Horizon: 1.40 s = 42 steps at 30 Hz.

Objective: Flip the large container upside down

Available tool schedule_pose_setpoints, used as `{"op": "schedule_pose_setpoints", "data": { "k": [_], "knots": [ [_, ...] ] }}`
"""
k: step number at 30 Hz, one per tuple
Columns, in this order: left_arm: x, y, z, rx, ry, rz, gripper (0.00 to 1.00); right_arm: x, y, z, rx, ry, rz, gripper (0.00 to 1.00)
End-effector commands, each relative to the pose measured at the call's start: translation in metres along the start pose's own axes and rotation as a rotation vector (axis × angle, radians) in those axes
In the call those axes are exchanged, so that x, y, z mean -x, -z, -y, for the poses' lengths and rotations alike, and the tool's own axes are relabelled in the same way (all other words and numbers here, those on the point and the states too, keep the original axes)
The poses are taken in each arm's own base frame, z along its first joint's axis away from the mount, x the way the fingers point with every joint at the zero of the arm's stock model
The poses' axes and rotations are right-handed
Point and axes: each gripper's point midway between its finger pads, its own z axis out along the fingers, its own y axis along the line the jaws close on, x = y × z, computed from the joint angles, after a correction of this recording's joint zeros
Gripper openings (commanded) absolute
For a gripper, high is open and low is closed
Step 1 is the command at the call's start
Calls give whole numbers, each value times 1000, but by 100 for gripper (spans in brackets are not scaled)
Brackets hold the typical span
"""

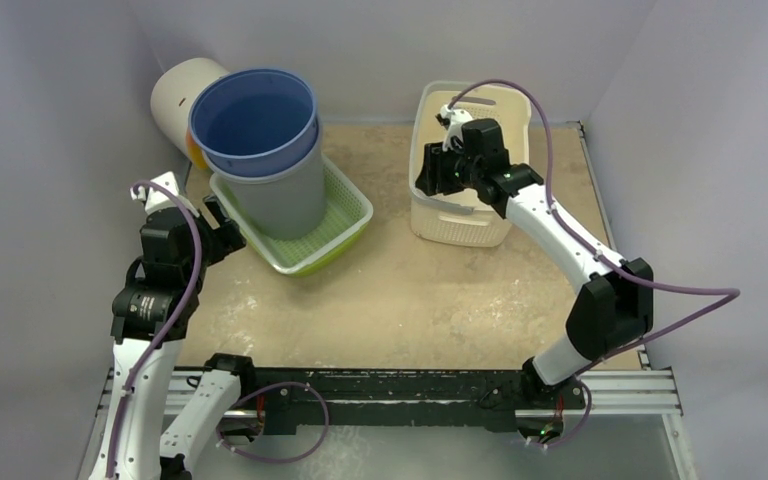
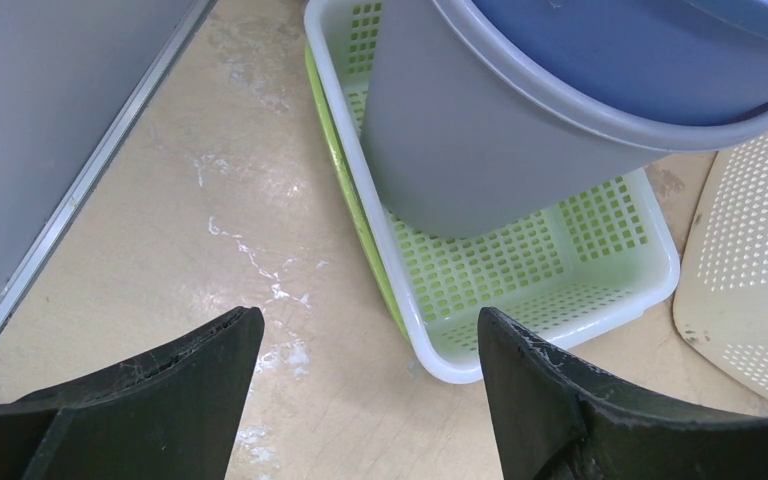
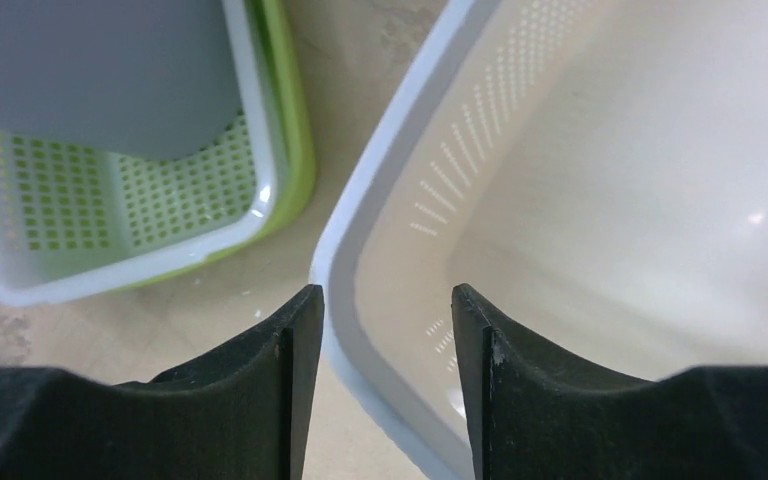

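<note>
The large container (image 1: 463, 216) is a cream perforated tub standing open side up at the back right. My right gripper (image 1: 438, 176) hangs over its left rim. In the right wrist view the tub's rim (image 3: 345, 240) runs between the two fingers of the right gripper (image 3: 388, 290), which is open with a gap on each side of the rim. The tub's inside wall (image 3: 610, 180) fills the right of that view. My left gripper (image 1: 225, 226) is open and holds nothing, high over the table by the green basket. Through the left gripper (image 2: 370, 315) I see bare table.
A green and white mesh basket (image 1: 345, 215) holds a grey bucket (image 1: 285, 195) with a blue bucket (image 1: 255, 120) nested in it. A white cylinder (image 1: 180, 95) lies behind them. Walls close in the left, back and right. The cream tub's side (image 2: 760, 250) shows past the basket (image 2: 560, 270).
</note>
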Motion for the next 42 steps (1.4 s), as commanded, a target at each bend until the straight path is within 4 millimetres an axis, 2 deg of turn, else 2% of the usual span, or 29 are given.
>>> {"op": "schedule_pose_setpoints", "data": {
  "k": [1,8,12,16,20,22,25,26,29,30,32,35,40,42],
  "knots": [
    [9,-1,8,-32,29,39,79,20,7,6,-89,29,12,53],
    [5,0,6,-31,39,41,79,13,-12,-21,-125,98,-52,54],
    [4,2,4,-29,39,41,79,6,-31,-14,-196,-15,-103,56],
    [3,5,2,-28,35,44,79,4,-50,5,-348,-118,-138,57],
    [3,8,-1,-16,26,45,79,3,-62,22,-472,-159,-153,59],
    [3,9,-3,-10,21,45,80,-1,-67,22,-462,-156,-166,60],
    [3,10,-6,1,12,45,80,5,-75,26,-479,-140,-145,59],
    [2,10,-7,5,9,45,80,6,-77,27,-485,-141,-142,56],
    [3,10,-8,11,4,45,80,5,-80,28,-489,-140,-145,17],
    [3,10,-9,14,4,46,80,5,-80,28,-485,-141,-145,9],
    [3,11,-11,22,4,50,80,4,-80,26,-457,-133,-143,0],
    [4,11,-13,32,-3,54,80,17,-73,13,-359,-144,-94,0],
    [6,11,-16,49,-18,60,81,76,-40,-18,-133,-162,110,0],
    [7,11,-16,52,-22,65,81,92,-30,-20,-121,-164,143,0]
  ]
}}
